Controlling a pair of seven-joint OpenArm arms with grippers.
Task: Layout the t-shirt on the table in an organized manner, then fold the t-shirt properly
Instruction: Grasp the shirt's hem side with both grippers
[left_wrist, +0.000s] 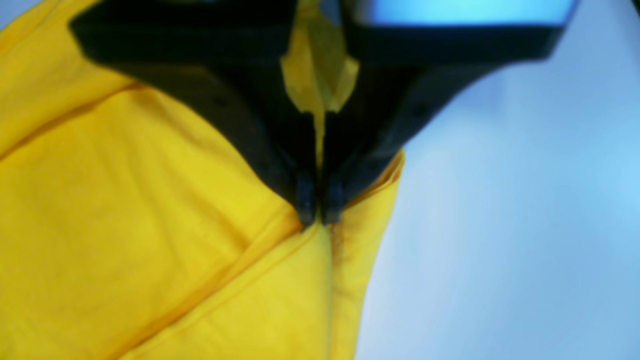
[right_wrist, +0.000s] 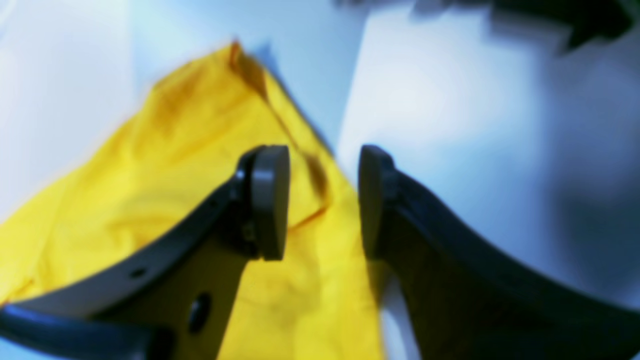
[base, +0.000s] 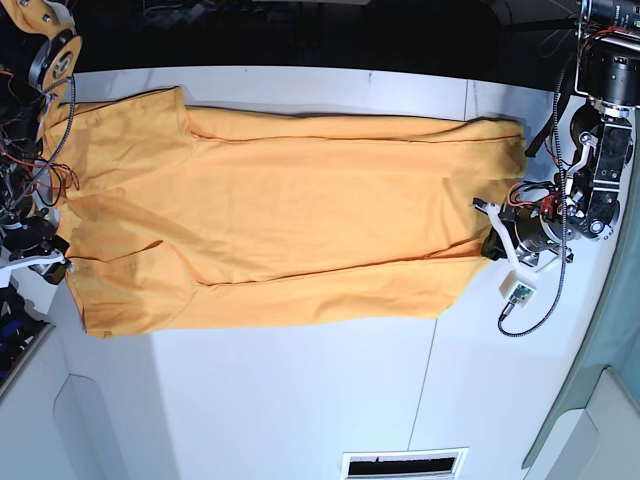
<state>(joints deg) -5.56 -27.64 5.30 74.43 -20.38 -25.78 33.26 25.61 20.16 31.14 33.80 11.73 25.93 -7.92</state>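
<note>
Pinching the t-shirt (left_wrist: 150, 210) w/ my left hand (left_wrist: 318, 207): jaws fully closed on a fold of yellow fabric at the hem edge, cloth bunched up between the two fingers. In base view that's the arm on the right, hand (base: 492, 243) sitting at the shirt's hem end. Right hand (right_wrist: 324, 202) is abt half open, pads (right_wrist: 270, 200) apart w/ nothing between them, hovering over a shirt edge (right_wrist: 200, 165), white counter (right_wrist: 450, 100) just beside it. In base view the right hand itself is hard to pick out in the cable clutter at the left edge, near the sleeve end.

Shirt (base: 290, 220) lies mostly flat on the counter (base: 300, 400), long axis running left-right across the frame: sleeves/shoulders toward my right arm, hem toward my left. Both sleeves are spread, body fairly smooth, a few creases mid-body.

Key relation for the next move, my guess: shirt stretches away from the left hand toward the right arm, so any pull or fold from the hem goes along that long axis. Right hand needs to drop and close on the edge under it before the two can work together. Layout looks nearly done, fold not started.
</note>
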